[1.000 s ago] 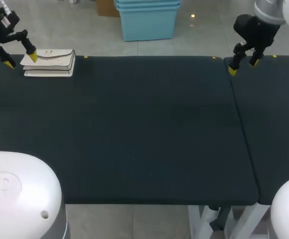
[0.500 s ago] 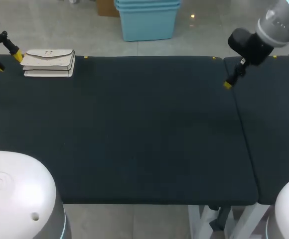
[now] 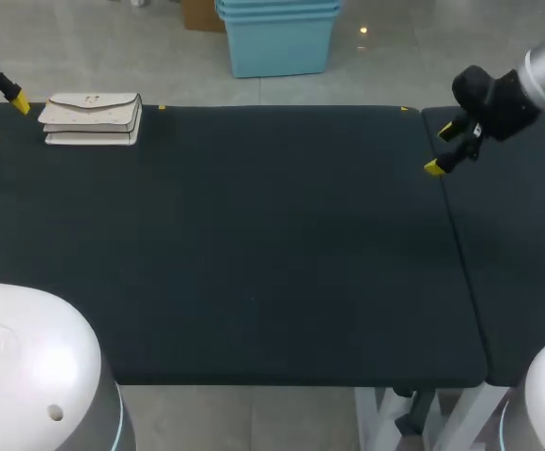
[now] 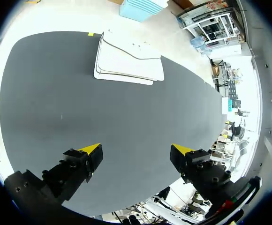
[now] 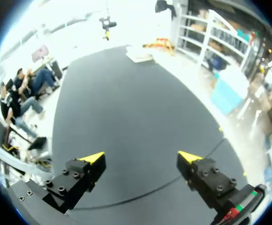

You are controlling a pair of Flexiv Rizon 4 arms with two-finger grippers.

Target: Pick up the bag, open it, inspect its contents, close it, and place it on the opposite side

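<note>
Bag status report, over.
Left tool open, empty, just left of bag, apart. Right tool open, empty, over table's right. Bag flat, flap down, far-left corner of table.

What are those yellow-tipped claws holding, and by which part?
Nothing. The left gripper and right gripper are open and empty; the white bag lies on the table, apart from both.

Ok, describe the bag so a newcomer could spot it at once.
Start from the dark table and go to its far left corner. The bag lies flat there, near the open left gripper. It is the only pale thing on the dark top: cream, with a front flap.
</note>
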